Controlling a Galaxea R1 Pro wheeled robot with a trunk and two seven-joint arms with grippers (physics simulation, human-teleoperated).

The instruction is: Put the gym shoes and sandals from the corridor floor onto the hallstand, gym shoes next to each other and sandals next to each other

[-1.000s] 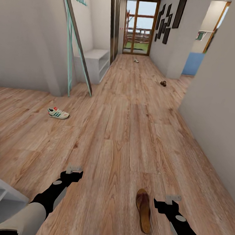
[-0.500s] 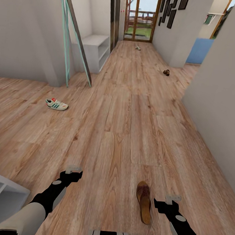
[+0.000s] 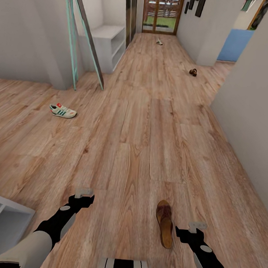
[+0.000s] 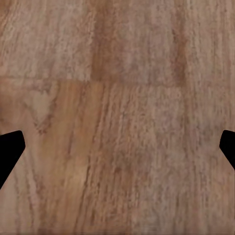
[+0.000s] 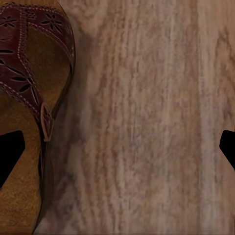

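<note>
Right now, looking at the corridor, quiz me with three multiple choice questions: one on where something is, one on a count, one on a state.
1. Where does the nearest sandal lie?
A. on the white shelf unit
B. on the floor beside the right pincer
C. against the glass door

2. How many shoes show on the floor in the head view?
A. two
B. three
C. four

3. How is the left pincer?
A. open over bare planks
B. shut on a sneaker
C. shut on a sandal

Answers: 1 B, it lies just inboard of that pincer. 2 C, near sandal, sneaker, far sandal, far sneaker. 3 A, its fingertips stand wide apart over wood.
</note>
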